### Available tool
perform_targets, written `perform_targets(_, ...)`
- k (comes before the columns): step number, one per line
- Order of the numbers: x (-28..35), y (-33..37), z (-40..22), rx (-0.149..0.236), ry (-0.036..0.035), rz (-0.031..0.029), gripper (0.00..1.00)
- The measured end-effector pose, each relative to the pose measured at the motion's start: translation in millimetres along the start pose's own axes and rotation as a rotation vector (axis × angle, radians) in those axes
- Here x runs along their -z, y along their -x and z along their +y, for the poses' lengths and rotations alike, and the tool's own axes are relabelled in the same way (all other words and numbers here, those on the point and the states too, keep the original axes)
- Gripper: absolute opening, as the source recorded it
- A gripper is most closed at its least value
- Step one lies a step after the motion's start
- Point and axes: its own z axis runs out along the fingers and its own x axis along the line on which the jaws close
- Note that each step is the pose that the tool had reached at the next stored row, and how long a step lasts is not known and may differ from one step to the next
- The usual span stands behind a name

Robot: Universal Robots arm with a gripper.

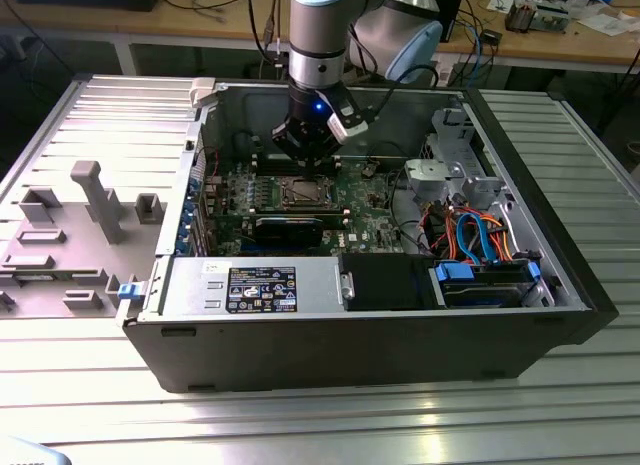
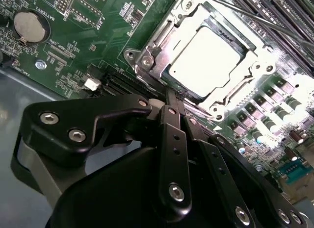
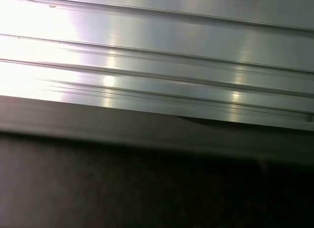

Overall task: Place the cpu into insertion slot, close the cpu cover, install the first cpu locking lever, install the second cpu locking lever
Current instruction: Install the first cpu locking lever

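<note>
The cpu, a pale silvery square, lies in the insertion slot on the green board. The cpu cover is a silvery frame lying flat around the chip's edges, with the chip showing through its window. A thin metal rod runs along one side of the socket. My gripper has its black fingers pressed together with nothing between them, the tips right at the socket's edge. In the exterior view the gripper hangs just above the socket inside the open computer case.
A coin battery sits on the board away from the socket. Long black card slots, a power supply and a drive cage with blue and orange cables surround the board. A grey fixture plate lies outside the case.
</note>
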Motion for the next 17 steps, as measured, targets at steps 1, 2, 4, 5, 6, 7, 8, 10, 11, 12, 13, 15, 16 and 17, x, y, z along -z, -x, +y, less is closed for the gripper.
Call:
perform_targets(1,-0.5,0.6,-0.1,0.0,-0.0001,0.0001,0.11)
perform_targets(2,-0.9,1.1,-0.2,0.0,-0.0004,0.0003,0.11)
perform_targets(4,-1.7,2.2,-0.3,0.0,-0.0004,0.0002,0.11)
perform_targets(5,-2.1,2.8,-0.3,0.0,-0.0004,0.0002,0.11)
perform_targets(6,-2.5,4.0,-0.4,0.0,-0.0003,0.0002,0.11)
perform_targets(7,-2.9,5.4,-0.6,0.0,-0.0003,0.0004,0.11)
perform_targets(8,-3.1,6.2,-0.7,0.0,-0.0004,0.0004,0.11)
perform_targets(10,-4.0,8.3,-1.0,0.0,-0.0006,0.0007,0.11)
perform_targets(11,-4.4,9.2,-1.0,0.0,-0.0005,0.0007,0.11)
perform_targets(12,-4.9,10.0,-1.0,0.0,-0.0004,0.0006,0.11)
perform_targets(13,-5.3,10.4,-0.9,0.001,0.001,0.0003,0.11)
perform_targets(15,-5.4,10.6,-0.7,0.001,0.0056,-0.0002,0.11)
perform_targets(16,-5.4,10.6,-0.6,0.001,0.0064,-0.0002,0.11)
perform_targets(17,-5.4,10.6,-0.5,0.002,0.0066,-0.0002,0.11)
